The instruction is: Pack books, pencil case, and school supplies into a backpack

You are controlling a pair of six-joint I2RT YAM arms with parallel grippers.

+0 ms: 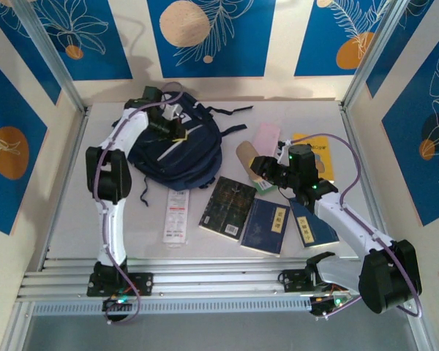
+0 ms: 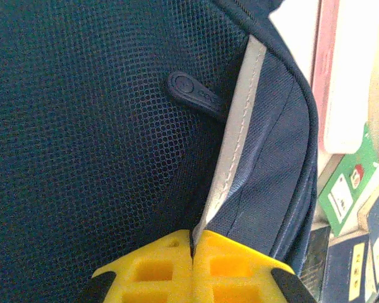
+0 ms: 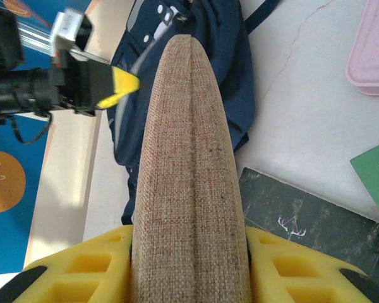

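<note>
The navy backpack lies at the back left of the table. My left gripper is shut on its pale grey stripe, the fabric edge pinched between the yellow fingertips. Over the table's middle my right gripper is shut on the tan cloth pencil case, which points toward the backpack. The pink pencil case and a yellow book lie to the right. A black gold-patterned book, two navy books and a white packet lie in front.
A small green book sits under my right arm, beside the pink case. A dark zipper pull rests on the backpack's mesh. Straps trail from the backpack's far right side. Metal frame posts stand at the table's corners.
</note>
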